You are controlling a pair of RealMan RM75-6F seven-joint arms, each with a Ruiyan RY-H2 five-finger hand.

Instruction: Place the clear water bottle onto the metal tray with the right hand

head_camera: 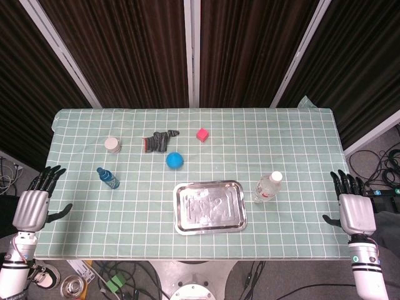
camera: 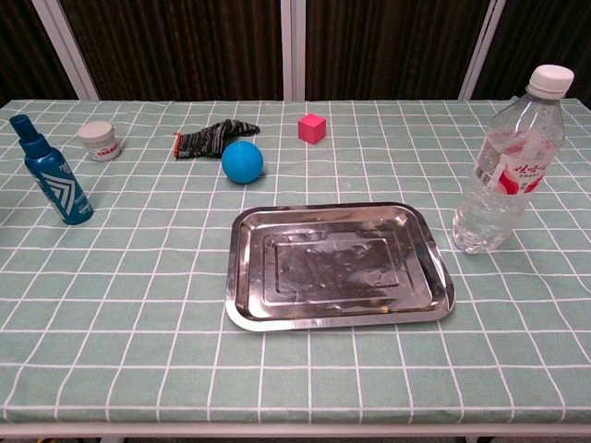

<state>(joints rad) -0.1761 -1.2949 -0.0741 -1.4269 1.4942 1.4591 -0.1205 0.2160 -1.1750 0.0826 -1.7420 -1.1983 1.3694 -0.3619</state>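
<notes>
Bottle (camera: 506, 166) first: clear plastic, ribbed in its lower half, with a white cap and a label band carrying red print around the middle. It stands upright on the green checked cloth (camera: 295, 369), long axis vertical, cap up; in the chest view it appears to lean slightly, cap toward the right. It sits just beside the tray's right edge, apart from it, on the robot's right side of the table. In the head view the bottle (head_camera: 267, 187) shows from above, cap toward the far right.

Tray (camera: 338, 266) is shiny metal, rectangular with rounded corners and a raised rim, long side across the table, near the front centre, with nothing on it.

Right hand (head_camera: 354, 206) hovers off the right edge of the table, well apart from the bottle, fingers spread and extended, holding nothing. Left hand (head_camera: 34, 201) is off the left edge, fingers likewise apart and empty. Neither hand shows in the chest view.

Behind the tray lie a blue ball (camera: 242, 161), a dark glove (camera: 212, 139) and a pink cube (camera: 312, 127). At the left stand a blue spray bottle (camera: 54, 173) and a small white jar (camera: 99, 141).
</notes>
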